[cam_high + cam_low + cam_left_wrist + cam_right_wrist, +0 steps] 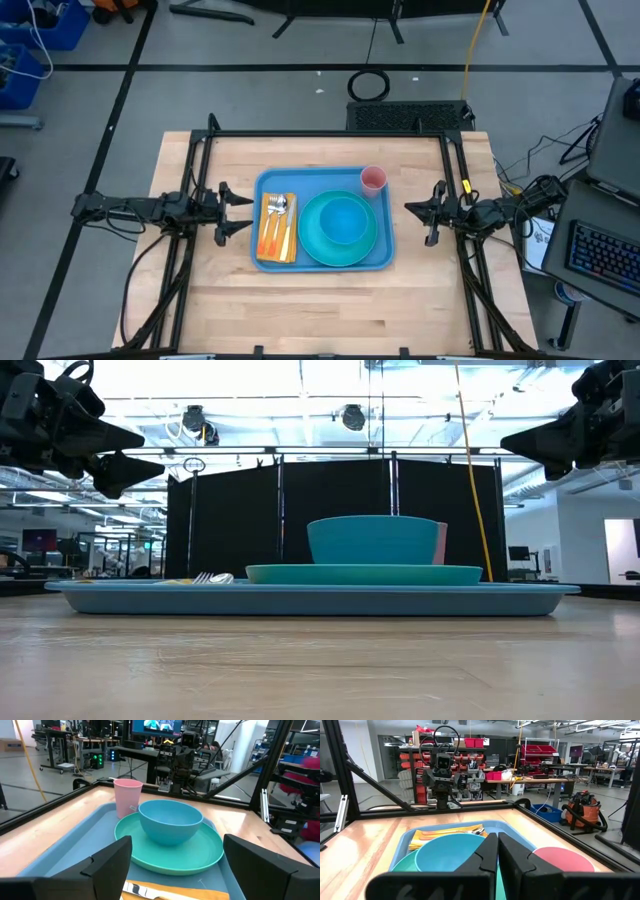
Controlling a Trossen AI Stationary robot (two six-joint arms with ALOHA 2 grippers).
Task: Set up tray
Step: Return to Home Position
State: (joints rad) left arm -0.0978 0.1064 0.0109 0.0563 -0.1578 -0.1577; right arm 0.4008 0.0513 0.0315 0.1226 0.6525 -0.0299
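The blue tray point(322, 180) lies flat in the middle of the wooden table. On it a turquoise plate point(313, 247) bears a blue bowl point(343, 218). A pink cup point(373, 179) stands at the tray's far right corner. Cutlery point(279, 212) lies on an orange napkin point(266, 240) at the tray's left end. My left gripper point(232, 212) hovers open, level, just left of the tray. My right gripper point(418, 210) hovers shut, level, just right of the tray. Neither touches anything.
Black frame rails point(330, 134) run along the table's far, left and right sides. Bare wood point(330, 310) lies between the tray and the near edge. Outside the frame, to the table's right, is a keyboard point(600, 258).
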